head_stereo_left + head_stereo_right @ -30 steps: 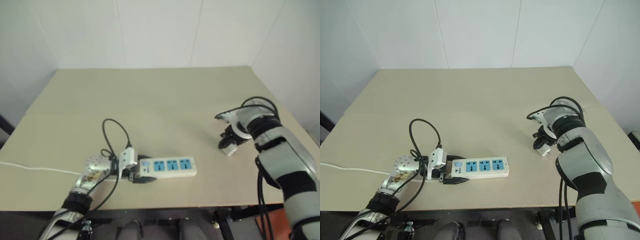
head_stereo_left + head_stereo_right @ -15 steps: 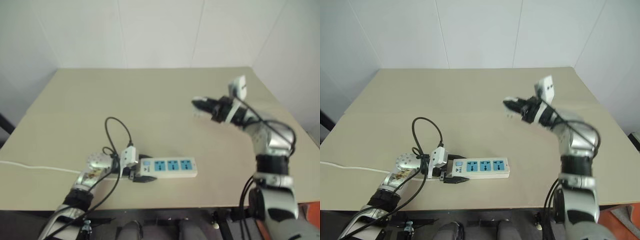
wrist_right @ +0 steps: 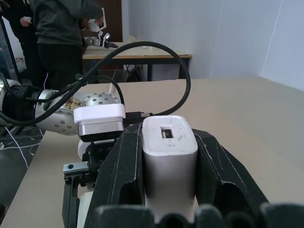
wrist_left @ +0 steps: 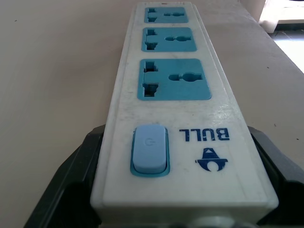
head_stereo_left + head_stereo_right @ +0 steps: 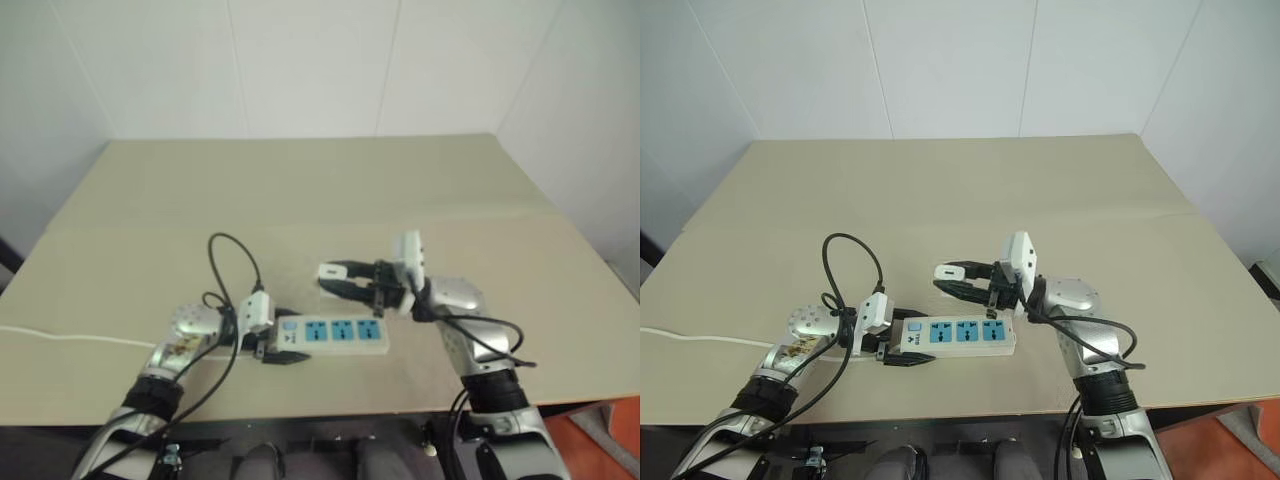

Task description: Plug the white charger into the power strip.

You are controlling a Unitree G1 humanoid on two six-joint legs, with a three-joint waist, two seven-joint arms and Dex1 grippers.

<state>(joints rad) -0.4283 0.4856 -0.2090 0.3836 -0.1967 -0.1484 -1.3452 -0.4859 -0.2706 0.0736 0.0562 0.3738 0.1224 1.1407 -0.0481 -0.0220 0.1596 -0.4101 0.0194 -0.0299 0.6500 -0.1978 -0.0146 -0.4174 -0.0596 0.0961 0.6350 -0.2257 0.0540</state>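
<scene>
Beige laminate covered the bench, and the power strip lay near its front edge with three blue sockets facing up. In the head views, the left claw straddled the switch end of the strip, one finger on each long side. The right claw hovered just behind and above the strip, pointing toward the robot's left, with the white charger at its tip.

In the left wrist view, the power strip ran away from the camera; the black fingers sat spread wide against both flanks of the switch end, bracing it on the bench.

In the right wrist view, the white charger was clamped between the two closed fingers, its port end toward the camera; its prongs could not be seen.

Judged step: carrying the charger to a socket, with insertion not yet begun. The next move would call for aligning the downward-facing prongs over one blue socket, then pressing straight in while the left claw held the strip steady.
</scene>
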